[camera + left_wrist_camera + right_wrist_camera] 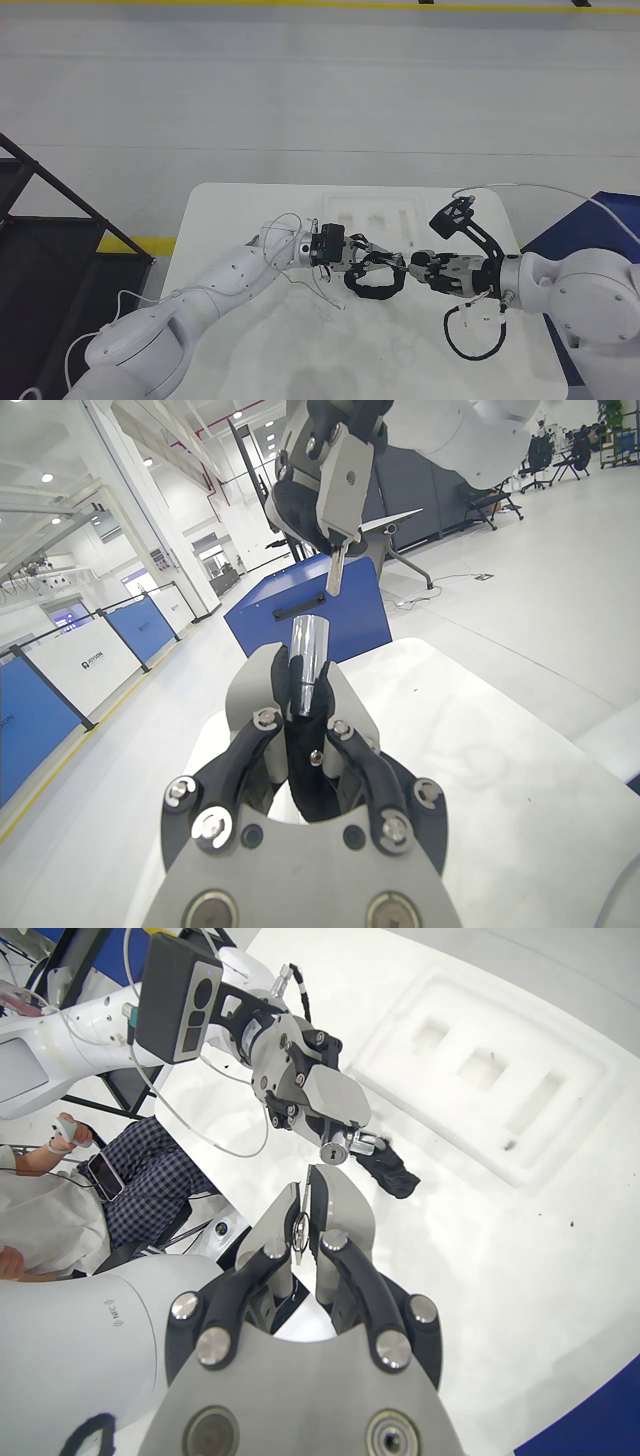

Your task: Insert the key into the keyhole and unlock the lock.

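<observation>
A white foam tray [345, 210] [515, 1078] with three rectangular recesses is laid on the far part of a white round-cornered table [230, 215] [500, 1253]. A blue box-shaped cabinet [350, 610] is seen beside one end, a black metal frame [40, 260] beside the other.

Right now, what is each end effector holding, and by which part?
The left end effector clamps the lock by its chrome cylinder; the right end effector pinches the key by its head, blade sticking out.

The arms [225, 285] are rounded, glossy white. The left hand [300, 672] and right hand [306, 1193] are grey metal with black links and silver screws [396, 830].
</observation>
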Available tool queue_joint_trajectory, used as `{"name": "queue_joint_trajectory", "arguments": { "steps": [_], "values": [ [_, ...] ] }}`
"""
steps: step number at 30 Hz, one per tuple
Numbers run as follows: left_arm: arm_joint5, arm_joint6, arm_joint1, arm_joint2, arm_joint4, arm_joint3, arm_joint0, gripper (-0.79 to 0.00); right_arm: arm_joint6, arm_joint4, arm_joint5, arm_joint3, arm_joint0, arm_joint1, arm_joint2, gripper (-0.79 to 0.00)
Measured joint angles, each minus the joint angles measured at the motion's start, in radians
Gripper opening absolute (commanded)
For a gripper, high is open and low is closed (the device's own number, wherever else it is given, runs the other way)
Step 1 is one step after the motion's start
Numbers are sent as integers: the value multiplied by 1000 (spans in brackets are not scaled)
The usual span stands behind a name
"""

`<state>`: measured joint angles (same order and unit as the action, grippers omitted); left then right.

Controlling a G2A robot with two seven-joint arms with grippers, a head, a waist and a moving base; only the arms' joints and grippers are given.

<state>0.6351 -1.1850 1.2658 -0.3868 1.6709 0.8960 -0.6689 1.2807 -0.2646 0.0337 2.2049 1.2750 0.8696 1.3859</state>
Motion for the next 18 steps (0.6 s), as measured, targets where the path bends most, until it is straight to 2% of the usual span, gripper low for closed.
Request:
{"name": "queue_joint_trajectory", "arguments": {
  "steps": [18],
  "values": [
    [-11,-11,-28,41,17,36,36,-785,32,14,43,-52,-73,-3,-55,-785]
  ]
}}
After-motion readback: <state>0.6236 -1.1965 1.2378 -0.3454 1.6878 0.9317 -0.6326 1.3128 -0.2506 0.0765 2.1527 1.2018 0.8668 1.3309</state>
